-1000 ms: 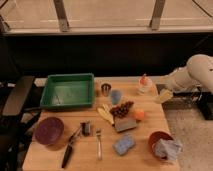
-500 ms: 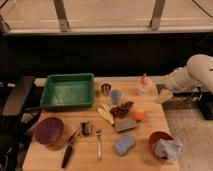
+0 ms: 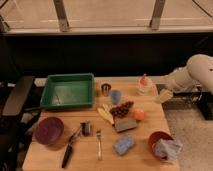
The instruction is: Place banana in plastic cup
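The pale yellow banana [image 3: 105,114] lies on the wooden table [image 3: 75,157], just left of a dark grape bunch [image 3: 122,109]. The light blue plastic cup [image 3: 116,96] stands upright a little behind it, next to a shiny metal cup [image 3: 106,89]. My gripper [image 3: 163,96] hangs at the table's right edge, on the white arm [image 3: 192,74], well right of the cup and the banana. It holds nothing that I can see.
A green tray [image 3: 68,91] sits at the back left. A round orange fruit [image 3: 139,115], a grey block [image 3: 125,124], a blue sponge [image 3: 124,144], a red bowl with a cloth [image 3: 161,143], a purple bowl [image 3: 49,130], a fork [image 3: 98,144], a dark-handled tool [image 3: 69,148] and a clear container [image 3: 144,83] share the table.
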Available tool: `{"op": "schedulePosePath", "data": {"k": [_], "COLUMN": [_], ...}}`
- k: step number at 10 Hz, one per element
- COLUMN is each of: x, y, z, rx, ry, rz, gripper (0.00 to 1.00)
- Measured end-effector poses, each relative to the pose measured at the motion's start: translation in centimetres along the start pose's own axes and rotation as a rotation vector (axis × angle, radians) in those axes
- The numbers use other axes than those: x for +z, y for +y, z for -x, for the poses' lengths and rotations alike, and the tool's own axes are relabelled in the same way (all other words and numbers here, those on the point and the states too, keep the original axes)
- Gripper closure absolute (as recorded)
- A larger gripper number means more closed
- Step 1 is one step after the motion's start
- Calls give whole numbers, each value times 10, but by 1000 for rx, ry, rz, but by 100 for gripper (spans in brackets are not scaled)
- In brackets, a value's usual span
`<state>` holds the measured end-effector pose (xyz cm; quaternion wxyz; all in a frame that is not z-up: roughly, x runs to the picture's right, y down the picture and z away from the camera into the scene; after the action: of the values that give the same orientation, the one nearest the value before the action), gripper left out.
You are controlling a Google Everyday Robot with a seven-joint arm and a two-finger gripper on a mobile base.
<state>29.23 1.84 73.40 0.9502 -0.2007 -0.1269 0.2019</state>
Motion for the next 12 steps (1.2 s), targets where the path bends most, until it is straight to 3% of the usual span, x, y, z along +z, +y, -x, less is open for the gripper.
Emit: {"op": "schedulePosePath", "data": {"k": [8, 12], "x": [-2, 19], "y": [-1, 16], "z": [3, 61], "rx": [-23, -195], "ry": [0, 0], "rz": [5, 61], "gripper": [25, 25]}}
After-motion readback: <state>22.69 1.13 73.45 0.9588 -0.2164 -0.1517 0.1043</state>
